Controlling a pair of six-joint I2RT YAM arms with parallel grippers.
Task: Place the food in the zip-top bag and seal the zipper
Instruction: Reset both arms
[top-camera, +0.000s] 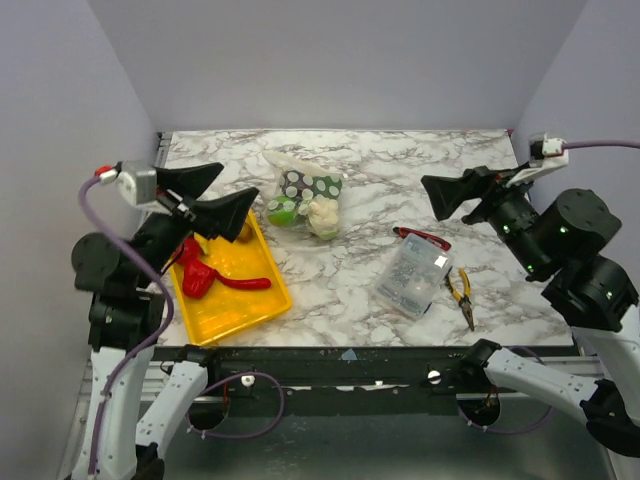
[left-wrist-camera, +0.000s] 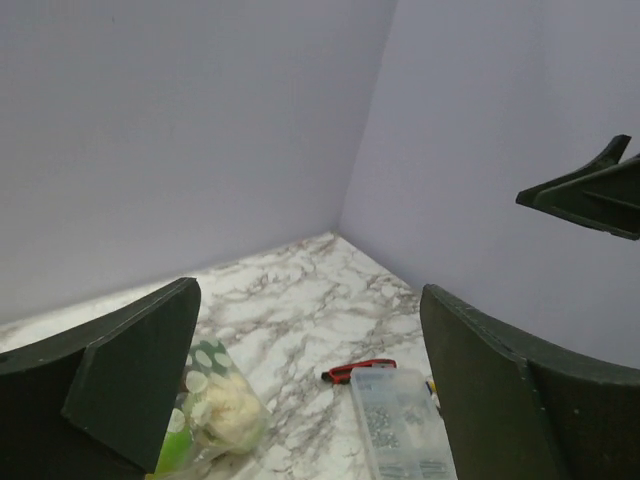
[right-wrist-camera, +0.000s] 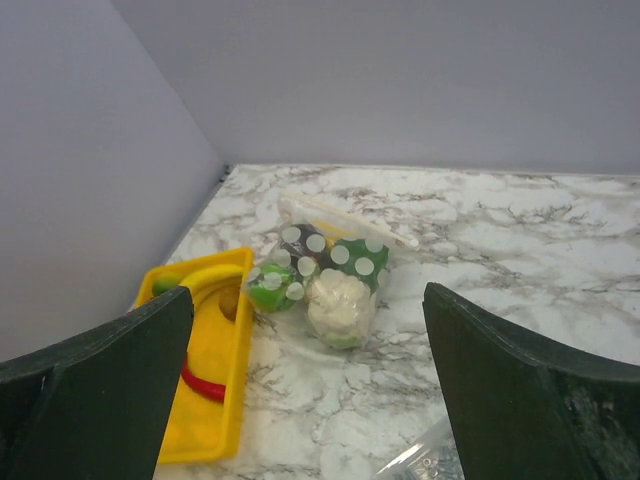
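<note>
A clear zip-top bag with white dots (top-camera: 305, 200) lies on the marble table. It holds a whitish cauliflower (top-camera: 322, 216), a green ball (top-camera: 281, 210) and dark pieces. Its pale zipper strip (top-camera: 295, 162) runs along the far edge; the right wrist view shows the zipper (right-wrist-camera: 350, 221) too. A yellow tray (top-camera: 245, 300) holds a red chili (top-camera: 240, 282), a red piece (top-camera: 193, 270) and a brownish piece (top-camera: 245, 231). My left gripper (top-camera: 217, 193) is open and empty above the tray's far end. My right gripper (top-camera: 448, 192) is open and empty, raised at the right.
A clear plastic box of small parts (top-camera: 410, 276) lies right of centre. A red-handled tool (top-camera: 420, 237) lies beyond it and yellow-handled pliers (top-camera: 461, 292) to its right. Walls close the table at back and sides.
</note>
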